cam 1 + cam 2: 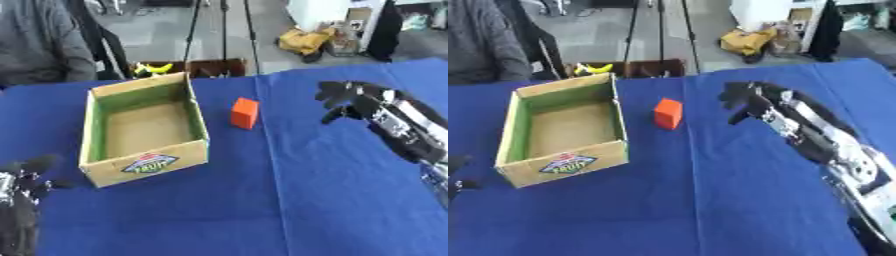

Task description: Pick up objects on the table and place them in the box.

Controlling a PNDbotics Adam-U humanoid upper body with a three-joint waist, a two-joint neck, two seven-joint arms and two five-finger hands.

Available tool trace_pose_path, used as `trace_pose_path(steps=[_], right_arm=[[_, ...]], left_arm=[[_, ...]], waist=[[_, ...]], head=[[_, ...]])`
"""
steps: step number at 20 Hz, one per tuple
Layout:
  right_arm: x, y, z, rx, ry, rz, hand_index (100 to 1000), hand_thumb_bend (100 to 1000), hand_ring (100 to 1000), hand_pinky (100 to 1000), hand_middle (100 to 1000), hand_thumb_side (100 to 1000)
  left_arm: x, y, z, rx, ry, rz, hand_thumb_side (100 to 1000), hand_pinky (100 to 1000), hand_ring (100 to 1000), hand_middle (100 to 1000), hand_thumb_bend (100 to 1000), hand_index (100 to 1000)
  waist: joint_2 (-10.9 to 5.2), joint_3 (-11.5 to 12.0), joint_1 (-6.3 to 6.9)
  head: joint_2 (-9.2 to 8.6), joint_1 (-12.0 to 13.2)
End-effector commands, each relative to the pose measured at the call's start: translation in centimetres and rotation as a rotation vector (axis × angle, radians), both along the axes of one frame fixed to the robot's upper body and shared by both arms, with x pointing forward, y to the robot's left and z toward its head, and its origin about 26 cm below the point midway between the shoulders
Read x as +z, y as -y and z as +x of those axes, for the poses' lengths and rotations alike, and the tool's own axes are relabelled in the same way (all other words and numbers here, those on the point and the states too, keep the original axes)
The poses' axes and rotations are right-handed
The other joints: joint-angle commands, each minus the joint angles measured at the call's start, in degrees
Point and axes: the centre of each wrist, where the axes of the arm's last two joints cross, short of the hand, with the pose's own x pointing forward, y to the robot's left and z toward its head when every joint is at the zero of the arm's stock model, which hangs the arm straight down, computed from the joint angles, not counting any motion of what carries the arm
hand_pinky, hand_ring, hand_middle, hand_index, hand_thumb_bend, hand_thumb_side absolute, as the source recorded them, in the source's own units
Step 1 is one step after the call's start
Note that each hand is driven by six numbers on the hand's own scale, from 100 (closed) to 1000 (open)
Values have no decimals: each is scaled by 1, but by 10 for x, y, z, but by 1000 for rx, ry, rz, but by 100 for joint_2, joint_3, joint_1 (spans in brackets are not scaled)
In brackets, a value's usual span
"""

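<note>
Your right hand [343, 98] hovers, fingers spread and empty, beside the orange block [244, 113] standing on the blue surface [289, 200] near the box [144, 162] — reach carelessly and you could topple it

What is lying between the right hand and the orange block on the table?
Nothing but bare blue tablecloth. In the left eye view the right hand is apart from the orange block, with only cloth in the gap.

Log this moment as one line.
right hand: open, right of orange block | box: empty | left hand: idle, lower left
</note>
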Motion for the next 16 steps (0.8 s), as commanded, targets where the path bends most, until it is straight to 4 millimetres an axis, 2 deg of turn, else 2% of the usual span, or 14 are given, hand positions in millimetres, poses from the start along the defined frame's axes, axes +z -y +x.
trace_pose_path(steps=[1, 5, 9, 16], right_arm=[[21, 15, 10, -26, -16, -114, 759, 100, 1000, 684, 787, 844], [45, 30, 24, -95, -36, -236, 789, 100, 1000, 693, 805, 853], [67, 49, 35, -185, -13, -343, 813, 100, 1000, 713, 840, 795], [73, 88, 48, -371, 3, -430, 868, 100, 1000, 828, 907, 690]], left_arm=[[11, 0, 2, -25, 36, 24, 994, 520, 808, 643, 100, 601], [15, 6, 4, -58, 50, 27, 994, 520, 808, 643, 100, 600], [22, 12, 6, -92, 70, 30, 990, 521, 808, 642, 100, 600], [27, 18, 8, -125, 84, 28, 988, 520, 808, 642, 100, 600]], waist=[[-30, 101, -28], [69, 379, -46], [167, 755, -60], [261, 1269, -64]], head=[[-91, -148], [-207, -372], [-318, -641], [-480, -1194]])
